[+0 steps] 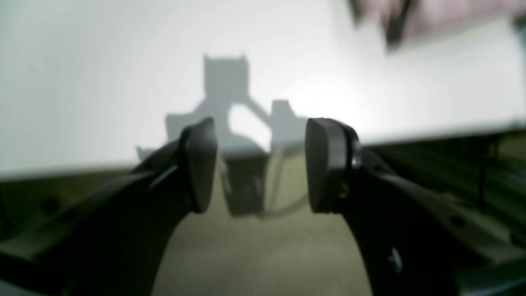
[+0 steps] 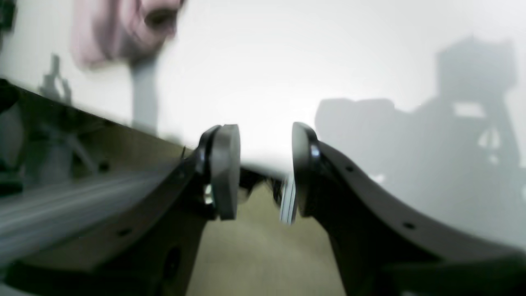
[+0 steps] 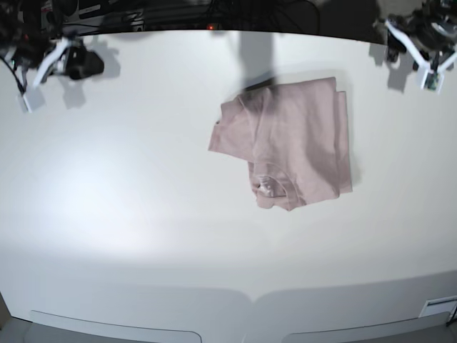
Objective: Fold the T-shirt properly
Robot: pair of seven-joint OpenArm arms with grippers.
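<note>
The T-shirt (image 3: 289, 143) is a dusty-pink cloth lying folded in a rough rectangle on the white table (image 3: 143, 200), right of centre, with its collar end toward the front. It shows as a blurred pink patch in the left wrist view (image 1: 435, 16) and the right wrist view (image 2: 111, 33). My left gripper (image 1: 261, 164) stands open at the table's far edge with nothing between its fingers. My right gripper (image 2: 265, 170) is open too and holds nothing. Both hang well away from the shirt.
The arm with the left wrist camera (image 3: 425, 39) sits at the table's far right corner. The other arm (image 3: 61, 57) sits at the far left corner. Dark cables and frame parts (image 3: 178, 11) run behind the back edge.
</note>
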